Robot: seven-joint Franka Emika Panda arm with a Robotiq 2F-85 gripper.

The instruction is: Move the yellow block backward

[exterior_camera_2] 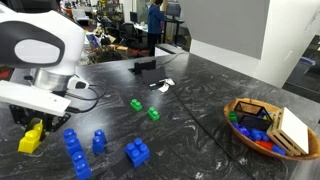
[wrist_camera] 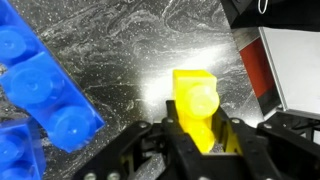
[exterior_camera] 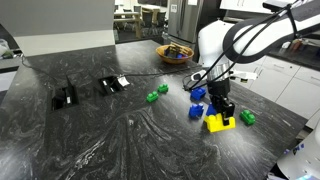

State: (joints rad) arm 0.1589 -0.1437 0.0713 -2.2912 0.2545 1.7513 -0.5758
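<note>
The yellow block (exterior_camera: 220, 124) is a small bright yellow studded brick above the dark marble counter. It also shows in an exterior view (exterior_camera_2: 31, 138) and in the wrist view (wrist_camera: 194, 104). My gripper (exterior_camera: 221, 112) points down at a tilt over it, also seen in an exterior view (exterior_camera_2: 29, 123). In the wrist view the gripper (wrist_camera: 197, 135) has a finger on each side of the block, pressed against its near end. The block's lower edge looks clear of the counter top.
Blue bricks (exterior_camera: 196, 103) lie close beside the gripper and show large in the wrist view (wrist_camera: 45, 85). More blue bricks (exterior_camera_2: 137, 152) and small green bricks (exterior_camera_2: 136, 104) lie nearby. A bowl of toys (exterior_camera_2: 262, 126) and black objects (exterior_camera: 64, 97) stand further off.
</note>
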